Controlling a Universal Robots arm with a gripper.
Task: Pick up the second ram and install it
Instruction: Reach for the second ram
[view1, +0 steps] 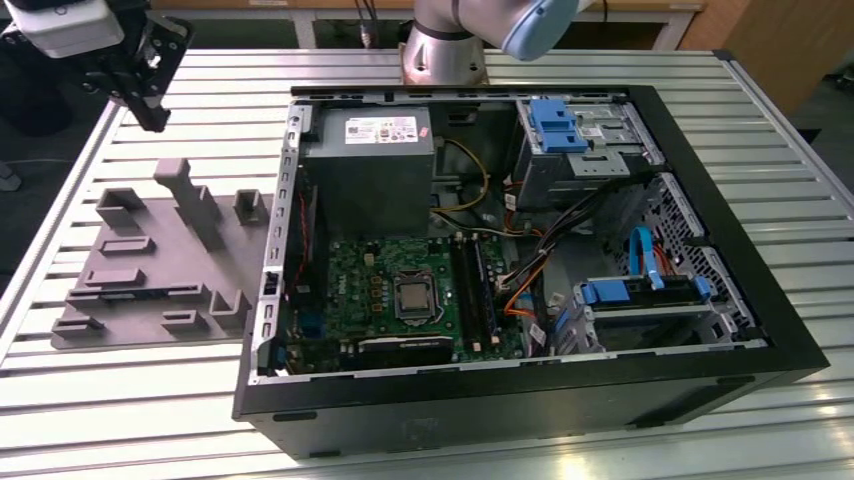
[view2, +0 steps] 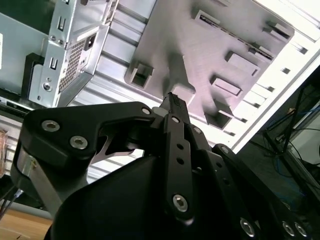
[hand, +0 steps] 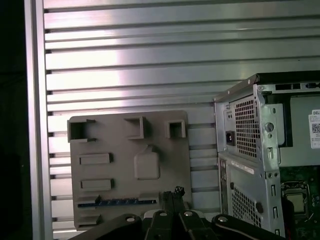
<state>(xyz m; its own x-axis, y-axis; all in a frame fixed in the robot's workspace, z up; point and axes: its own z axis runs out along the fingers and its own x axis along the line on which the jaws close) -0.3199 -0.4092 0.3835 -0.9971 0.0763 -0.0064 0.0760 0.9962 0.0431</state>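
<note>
The second ram (hand: 117, 201) is a thin blue-green strip standing on edge in a slot of the grey fixture plate (hand: 130, 135). In the exterior view the ram (view1: 134, 294) lies near the front of that plate (view1: 147, 270), at the exterior view's left. My gripper (view1: 154, 120) hangs high above the plate's far end, well apart from the ram. Its black fingertips (view2: 172, 98) are pressed together with nothing between them, as the first wrist view also shows of the gripper (hand: 175, 192). The black memory slots (view1: 474, 290) sit on the green motherboard (view1: 387, 290).
An open black computer case (view1: 534, 400) fills the middle of the slatted metal table (view1: 134, 400). Inside are a grey power supply (view1: 367, 170), blue drive brackets (view1: 554, 125) and loose cables (view1: 534, 260). The arm's base (view1: 441, 50) stands behind the case.
</note>
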